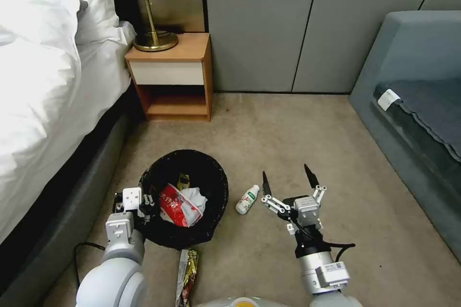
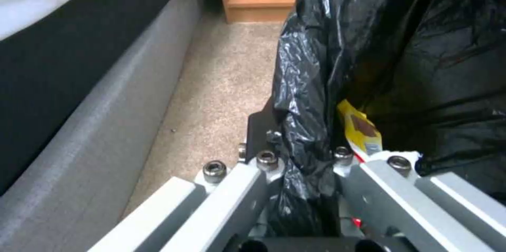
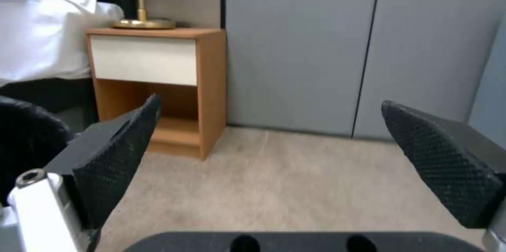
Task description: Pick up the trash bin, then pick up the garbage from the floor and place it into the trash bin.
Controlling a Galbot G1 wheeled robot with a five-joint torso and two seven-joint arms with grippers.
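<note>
Black bag plastic, folded over the rim of the bin (image 1: 211, 192), is pinched in the left gripper (image 1: 144, 206): the left wrist view has the two finger frames closed in on the bunched liner at the rim, so that pincer is gripping the bin at about its 8 o'clock edge as the head camera sees it. Whether the bin is lifted or resting on the carpet (image 1: 288, 124) I cannot tell.

Inside the bin lie a red-and-white wrapper (image 1: 175, 206), a white tissue (image 1: 197, 196) and a yellow scrap (image 1: 182, 181), the last also showing against the liner in the left wrist view at (image 2: 358, 127). So part of the litter is already in.

Two pieces are left on the floor. A small white bottle (image 1: 247, 200) with a green label lies on its side just beside the bin, at the bin's 3 o'clock, between it and the right gripper (image 1: 288, 178). A gold wrapper (image 1: 187, 271) lies at the bin's 6 o'clock, close to the robot's base.

That right pincer is spread wide and holds nothing; it hovers over bare carpet at the bottle's 3 o'clock, its dark pads (image 3: 116, 169) pointing toward the nightstand (image 1: 173, 74) and wall at 12.

By my reading, the bin pickup is done or under way, the collecting is partly done, and the bottle looks the nearer piece for the free gripper, with the gold wrapper after it.
</note>
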